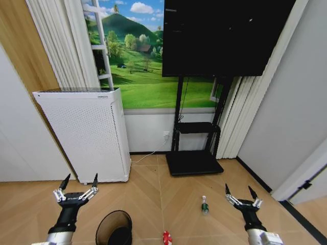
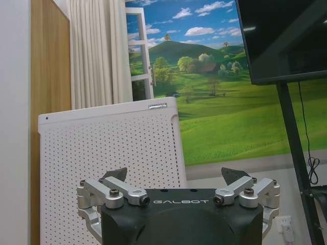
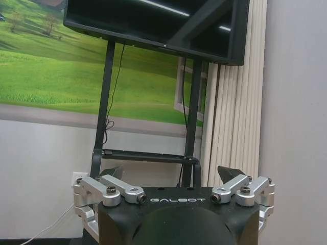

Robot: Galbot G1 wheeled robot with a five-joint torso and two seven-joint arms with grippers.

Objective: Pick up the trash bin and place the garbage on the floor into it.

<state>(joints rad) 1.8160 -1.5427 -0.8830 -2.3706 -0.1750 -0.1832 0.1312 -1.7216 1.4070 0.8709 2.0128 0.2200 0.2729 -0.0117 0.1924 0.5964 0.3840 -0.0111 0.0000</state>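
Robot body, as you see it
Left gripper (image 1: 79,181) and right gripper (image 1: 238,191): black pointed fingertips, silver linkages with dark screws, black housings printed GALBOT, silver-grey wrist cuffs.

Left gripper (image 2: 174,179) (spread) faces white appliance (image 2: 110,153).

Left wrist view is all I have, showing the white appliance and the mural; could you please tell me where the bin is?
Observer: The bin stands on the floor, close to the left hand, slightly to its right and nearer the robot.
Operator: Thank you. Is any garbage in sight?
Observer: A bottle lies on the floor, nearer the right hand.
Operator: Anything else?
Observer: A red-and-white piece lies between bin and bottle, at the head view's bottom edge.
Operator: Is the right hand holding anything?
Observer: No, it is open and empty, above the floor.
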